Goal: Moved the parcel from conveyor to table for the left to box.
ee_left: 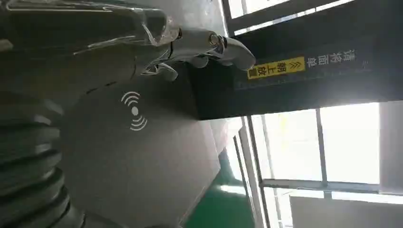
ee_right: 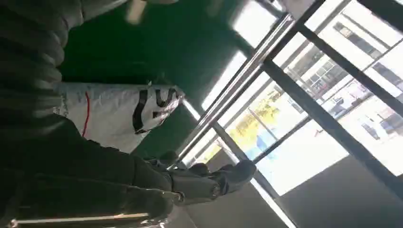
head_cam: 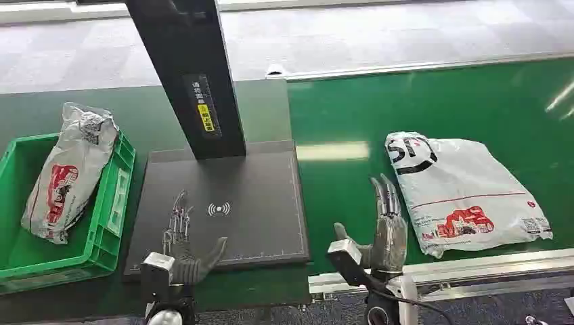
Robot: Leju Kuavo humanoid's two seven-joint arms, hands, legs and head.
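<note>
A crinkled white plastic parcel lies flat on the green belt beside the empty, spread-fingered right hand (left hand likewise).

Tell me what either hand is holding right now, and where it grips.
Nothing. The left hand hovers open over the dark scanner pad; the right hand is open beside the white plastic parcel, not touching.
</note>
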